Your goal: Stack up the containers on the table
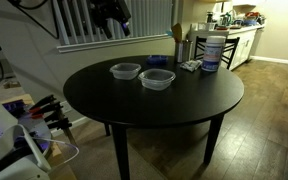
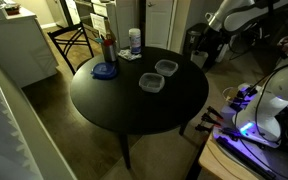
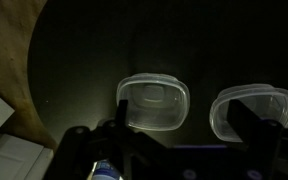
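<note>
Clear thin plastic is forming both containers (image 1: 156,78), which are sitting side by side, close but apart, near the middle of the table (image 1: 154,115). They are probably handling light, bendy and slippery, so pinching one rim wall is looking wisest. The gripper (image 3: 169,152) is hovering above them, jaws apart (dimly seen). Open tabletop is lying all around, with the canister (image 1: 211,52) and a few other things standing near the far edge.

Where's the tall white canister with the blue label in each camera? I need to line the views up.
Exterior view: the white canister stands at the table's far right edge.
Exterior view: the canister stands at the far edge, near the middle.
Wrist view: part of the canister shows at the bottom edge, left of the middle.
Shared landmark: the two clear containers, side by side in all three.
</note>
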You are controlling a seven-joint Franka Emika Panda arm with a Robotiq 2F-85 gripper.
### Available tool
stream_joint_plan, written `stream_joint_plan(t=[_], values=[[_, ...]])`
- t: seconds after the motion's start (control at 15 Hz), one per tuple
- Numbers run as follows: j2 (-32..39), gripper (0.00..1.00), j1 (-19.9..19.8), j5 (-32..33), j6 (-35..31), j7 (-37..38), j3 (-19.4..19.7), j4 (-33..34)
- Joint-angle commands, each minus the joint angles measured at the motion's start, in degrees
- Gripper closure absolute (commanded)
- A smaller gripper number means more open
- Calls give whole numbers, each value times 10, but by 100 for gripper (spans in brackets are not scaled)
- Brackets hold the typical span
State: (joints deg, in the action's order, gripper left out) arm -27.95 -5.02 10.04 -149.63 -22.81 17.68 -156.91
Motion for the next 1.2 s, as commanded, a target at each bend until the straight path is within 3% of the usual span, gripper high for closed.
stream_joint_plan(t=[0.0, 0.33, 0.67, 1.0, 1.07, 1.13], values=[[94, 0, 27, -42, -49, -23, 7, 39], [213, 0, 71, -147, -89, -72, 17, 91], [310, 0, 85, -261, -84, -130, 5, 161], [359, 0, 78, -289, -68, -146, -13, 204], [345, 0, 31, -242, -77, -96, -57, 190], [353, 0, 30, -245, -77, -98, -60, 196]])
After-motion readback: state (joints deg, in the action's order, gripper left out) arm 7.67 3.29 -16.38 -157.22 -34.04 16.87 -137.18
